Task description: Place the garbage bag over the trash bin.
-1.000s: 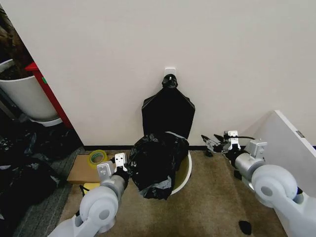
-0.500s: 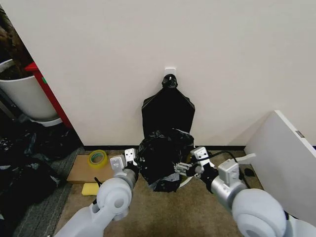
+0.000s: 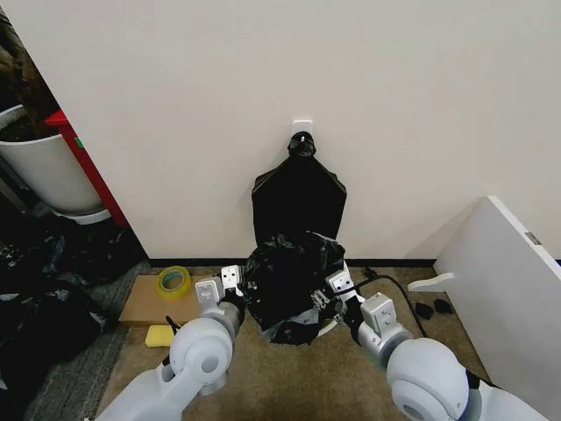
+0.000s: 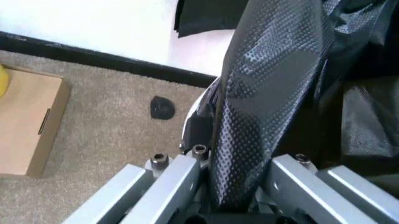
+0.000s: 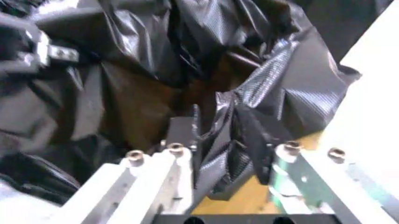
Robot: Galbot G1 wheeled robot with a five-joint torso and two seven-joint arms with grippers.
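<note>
The garbage bag [image 3: 287, 282], crinkled glossy black, is heaped over the trash bin, whose off-white rim [image 3: 330, 323] peeks out at the bag's lower right. My left gripper [image 3: 237, 296] is at the bag's left side, shut on a stretched band of the film [image 4: 262, 93]; the bin's white rim [image 4: 201, 103] shows just beyond it. At the bag's right side, my right gripper [image 3: 319, 300] is closing, its fingers [image 5: 183, 131] around a fold of the bag [image 5: 234, 140]. The bin's white wall [image 5: 367, 98] runs beside that gripper.
A flat black bundle [image 3: 299, 197] hangs from a wall hook behind the bin. A cardboard box [image 3: 145, 300] with a yellow tape roll [image 3: 173, 281] and a yellow sponge [image 3: 160, 335] lie left. A white planter [image 3: 44, 171] and dark bags [image 3: 39, 307] stand far left; a white panel [image 3: 508, 263] leans right.
My right arm has swung in from the right and brought its gripper to the bag's right side. The left gripper has moved right with the bag, which is now bunched higher over the bin.
</note>
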